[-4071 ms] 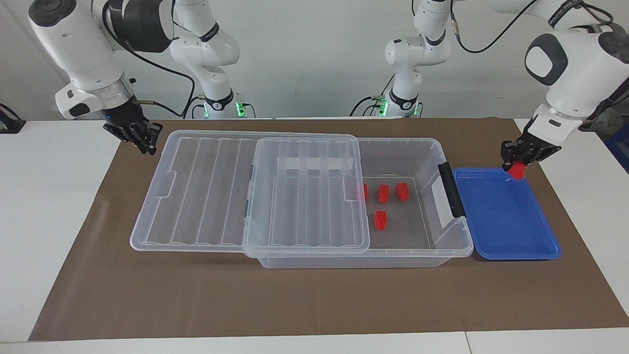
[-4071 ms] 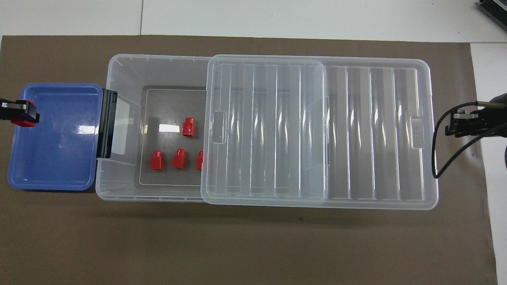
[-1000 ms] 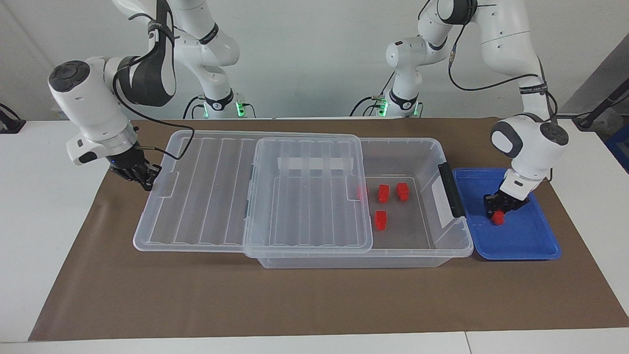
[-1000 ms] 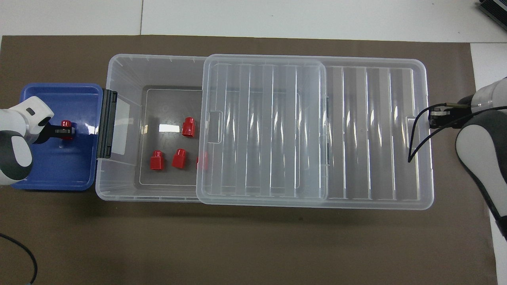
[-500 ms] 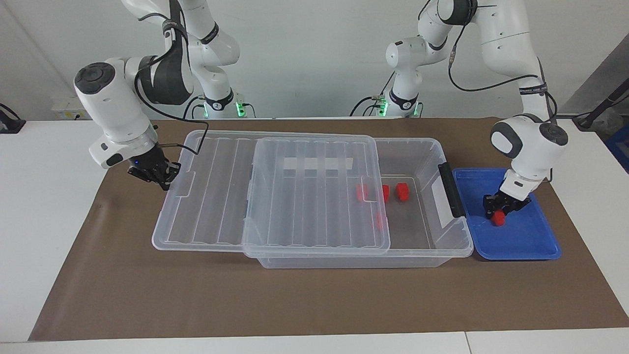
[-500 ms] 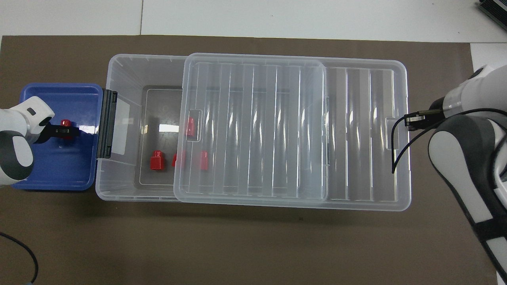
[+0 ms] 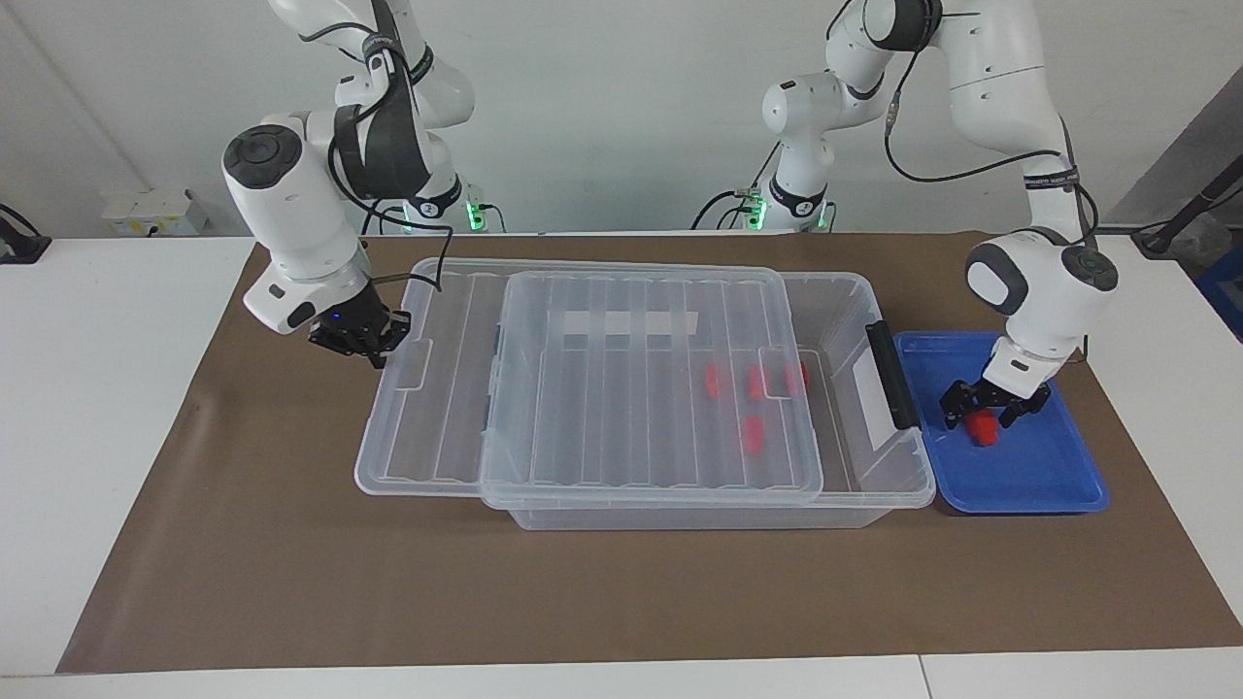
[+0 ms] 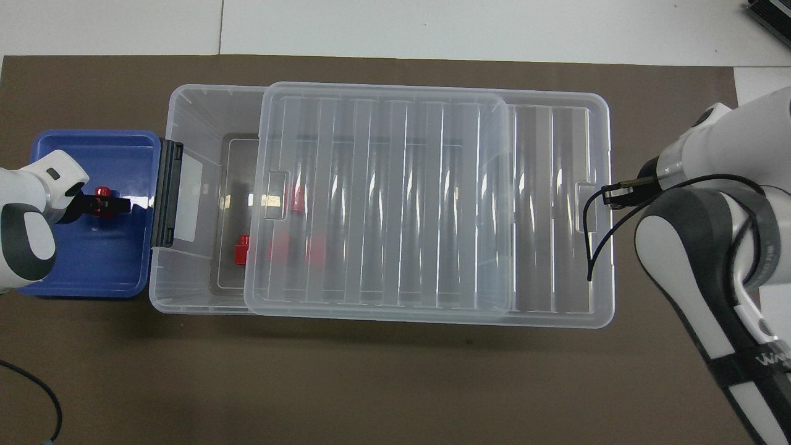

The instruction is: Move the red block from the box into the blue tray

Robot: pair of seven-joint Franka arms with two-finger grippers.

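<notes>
Fingers of the left end effector [image 7: 983, 415] spread wide, straddling the red block [image 7: 985, 428], which rests in the blue tray [image 7: 1058, 485] at the left arm's end of the tabletop. Right end effector [image 7: 374, 347] shut, at the lid [image 7: 621, 388] tab. Lid veils four blocks in the box [image 7: 879, 466]; overhead shows one peeking out.

A robotics lab: two white jointed robot arms [image 7: 291, 214] with black cables stand bolted at the edge of a plain white table [image 7: 97, 408] covered by a brown paper mat [image 7: 291, 582], against a bare white wall [image 7: 602, 97], green status lights glowing at their bases.
</notes>
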